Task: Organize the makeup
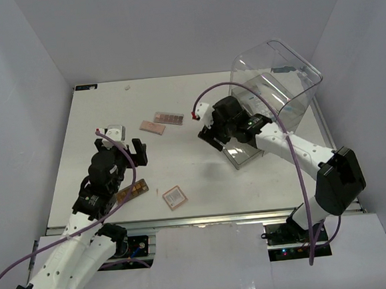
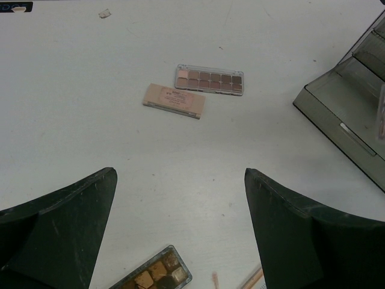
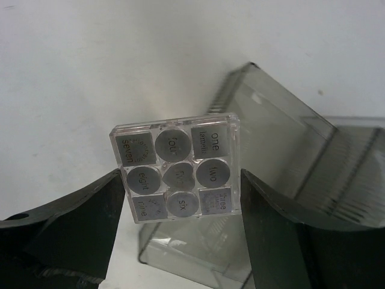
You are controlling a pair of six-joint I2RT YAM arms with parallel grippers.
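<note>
As right pincer (image 3: 180, 183) clamps palette (image 3: 174, 147), elbow (image 1: 339, 180) bent

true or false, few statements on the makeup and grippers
1. The right gripper holds the clear square palette of silvery pans. True.
2. The left gripper grips the brown-pan rectangular palette. False: it is open and empty; that palette lies on the white table.
3. The pink rectangular palette lies beside the mauve-pan one. True.
4. The pinkish square compact sits inside the large clear plastic box. False: it lies on the table, outside the box.
</note>
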